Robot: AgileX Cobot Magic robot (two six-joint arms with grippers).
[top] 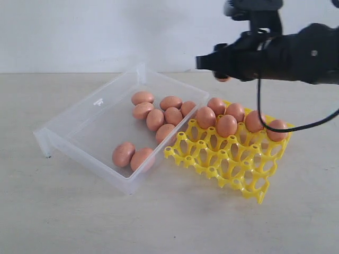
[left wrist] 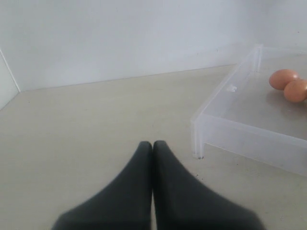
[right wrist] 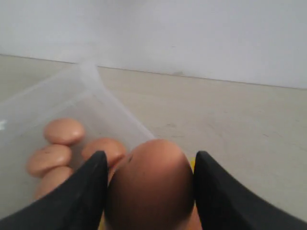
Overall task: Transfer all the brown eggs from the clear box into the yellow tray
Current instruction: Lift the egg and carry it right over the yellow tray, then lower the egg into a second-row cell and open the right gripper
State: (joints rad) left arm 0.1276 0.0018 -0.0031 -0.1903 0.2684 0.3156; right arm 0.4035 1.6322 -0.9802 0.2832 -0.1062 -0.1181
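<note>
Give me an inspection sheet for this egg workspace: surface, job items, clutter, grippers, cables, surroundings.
Surface: pale table, no spills seen.
Job's things: clear box holds nine brown eggs; yellow tray beside it holds six in its far rows.
Clutter: nothing seen.
Grippers: right gripper closed on held egg, raised above the tray's far corner; left gripper shut, empty, over bare table.
Cables: black cable hangs from the right arm, looping above the tray's eggs.
Surroundings: plain white wall.
</note>
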